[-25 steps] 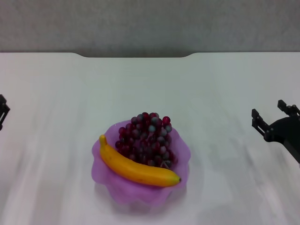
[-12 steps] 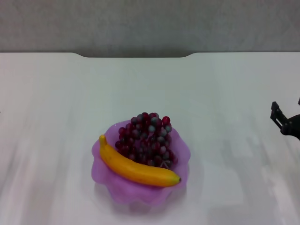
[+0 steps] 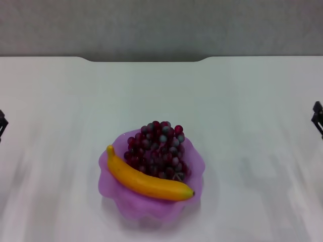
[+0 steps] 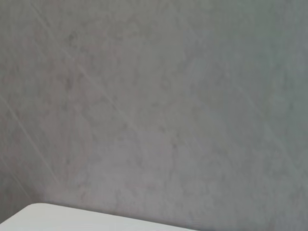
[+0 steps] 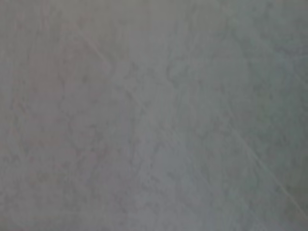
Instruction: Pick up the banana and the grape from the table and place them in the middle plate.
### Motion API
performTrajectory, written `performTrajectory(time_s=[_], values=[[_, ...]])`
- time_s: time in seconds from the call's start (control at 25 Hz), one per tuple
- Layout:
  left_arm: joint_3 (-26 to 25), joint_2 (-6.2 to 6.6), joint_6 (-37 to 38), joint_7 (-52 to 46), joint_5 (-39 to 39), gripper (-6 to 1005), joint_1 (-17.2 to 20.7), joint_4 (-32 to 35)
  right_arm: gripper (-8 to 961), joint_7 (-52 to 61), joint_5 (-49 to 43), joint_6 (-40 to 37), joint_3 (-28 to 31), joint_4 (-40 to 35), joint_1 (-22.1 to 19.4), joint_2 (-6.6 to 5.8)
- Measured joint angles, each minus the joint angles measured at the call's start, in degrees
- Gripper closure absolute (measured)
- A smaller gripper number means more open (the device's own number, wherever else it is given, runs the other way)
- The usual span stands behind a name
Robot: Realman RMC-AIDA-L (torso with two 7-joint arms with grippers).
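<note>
So the banana (image 3: 149, 180) and the grape (image 3: 157, 148) bunch are both sitting in the middle plate (image 3: 117, 198) on the white table (image 3: 242, 101), touching each other, while the left end effector (image 3: 2, 124) and right end effector (image 3: 317, 117) barely peek in at the side edges, can't tell if either's fingers are apart or together.

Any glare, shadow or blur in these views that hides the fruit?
Head view: even light, with a faint shadow under the middle plate; the banana and the grape read clearly, while the table looks streaky near the lower corners. Both wrist views: a mottled grey surface, with a white table corner at the bottom of the left one, no fruit.
</note>
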Motion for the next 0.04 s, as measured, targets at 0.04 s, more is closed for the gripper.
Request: performTrajectory(time_s=[0.04], values=[[0.0, 0.0, -0.2, 0.0, 0.0, 127, -0.1, 0.0, 185, 0.0, 0.1, 0.4, 0.0, -0.2, 0.0, -0.04]])
